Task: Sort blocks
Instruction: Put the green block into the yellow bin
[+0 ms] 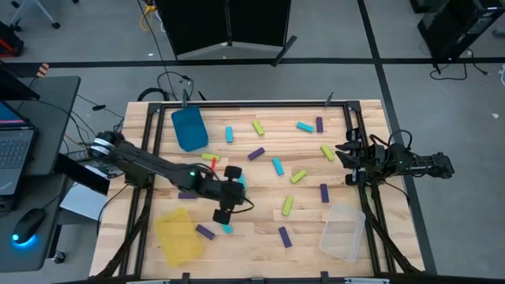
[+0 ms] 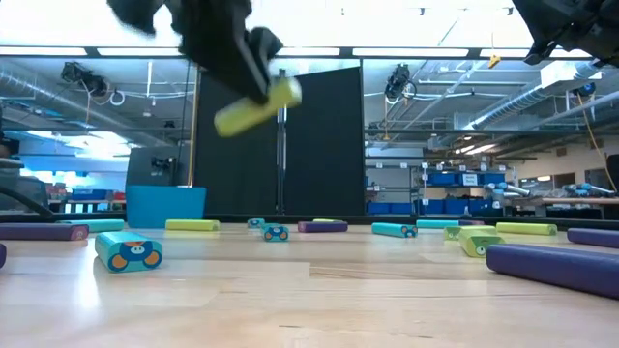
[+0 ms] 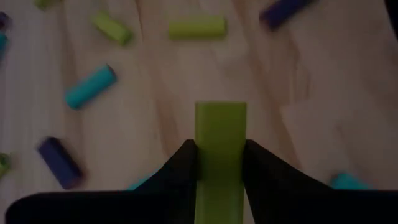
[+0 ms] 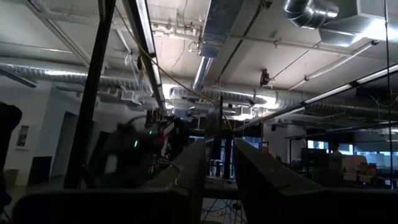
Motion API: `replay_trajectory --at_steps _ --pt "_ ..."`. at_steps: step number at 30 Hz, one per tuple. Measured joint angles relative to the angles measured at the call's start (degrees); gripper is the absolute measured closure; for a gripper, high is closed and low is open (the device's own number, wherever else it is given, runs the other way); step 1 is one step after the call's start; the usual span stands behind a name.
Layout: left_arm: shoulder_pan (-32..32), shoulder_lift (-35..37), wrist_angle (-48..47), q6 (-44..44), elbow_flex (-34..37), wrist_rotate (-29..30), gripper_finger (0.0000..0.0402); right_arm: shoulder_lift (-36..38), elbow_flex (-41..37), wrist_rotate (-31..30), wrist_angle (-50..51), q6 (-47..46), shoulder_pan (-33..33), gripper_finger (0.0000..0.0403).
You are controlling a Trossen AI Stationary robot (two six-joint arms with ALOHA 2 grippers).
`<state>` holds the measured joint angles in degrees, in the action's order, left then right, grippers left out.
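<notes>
Currently a lime block (image 3: pixel 220 149) is clamped between the fingers of the left end effector (image 1: pixel 226 194) and is carried clear of the surface (image 1: pixel 260 229), as the low view shows it hanging well above the wood. The step in hand is judged to be the transport of this block toward a bin of its colour. The yellow bin (image 1: pixel 178 235) is taken as the landmark: the held block lies near it, toward the middle of the surface, so the next move would seem to call for a short swing over the bin's rim and then a release.

Beside the yellow bin a purple block (image 1: pixel 205 232) and a cyan block (image 1: pixel 227 229) are seen lying just under the left arm; they are judged not to bar the path, since the block is carried high. Farther from the yellow bin, loose cyan, lime and purple blocks are scattered over the middle of the surface, still unsorted. The teal bin (image 1: pixel 189 128) is set at the far edge from the yellow bin on the same side, and the clear bin (image 1: pixel 344 230) well apart, across the surface. The right end effector (image 1: pixel 347 162) is parked beyond the clear bin at the surface's edge, raised, with its fingers narrowly apart and nothing held.
</notes>
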<state>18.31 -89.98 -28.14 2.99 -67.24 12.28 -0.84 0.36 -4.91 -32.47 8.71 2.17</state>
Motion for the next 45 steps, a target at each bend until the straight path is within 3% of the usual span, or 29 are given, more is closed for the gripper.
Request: replay_trajectory --at_steps 7,13,17,28,36,39,45 --pt "4.7 6.4 -4.6 -8.7 0.0 -2.3 0.0299 0.0 0.0 -0.2 -0.7 0.8 0.0 0.0309" --pt "12.7 7.0 -16.7 -30.6 0.0 -5.6 0.0299 0.0 0.0 -0.4 -3.6 2.0 0.0 0.0309" --pt "18.5 7.0 -19.2 -43.9 0.0 -6.4 0.0299 0.0 0.0 -0.8 -4.0 3.9 0.0 0.0309" --pt "28.7 6.4 -28.5 -67.8 0.1 -7.7 0.0299 0.0 0.0 -2.1 -4.0 5.0 0.0 0.0309" --pt "30.9 6.3 -21.3 -78.4 9.5 -12.6 0.0299 0.0 0.0 -2.1 -4.0 4.6 0.0 0.0309" --pt "30.9 6.3 -19.4 -81.4 12.1 -12.2 0.0264 0.0 0.0 -2.1 -4.0 4.6 0.0 0.0309" --pt "30.9 6.3 -19.2 -81.6 12.4 -9.7 0.0139 0.0 0.0 -1.4 -3.0 4.3 0.0 0.0309"
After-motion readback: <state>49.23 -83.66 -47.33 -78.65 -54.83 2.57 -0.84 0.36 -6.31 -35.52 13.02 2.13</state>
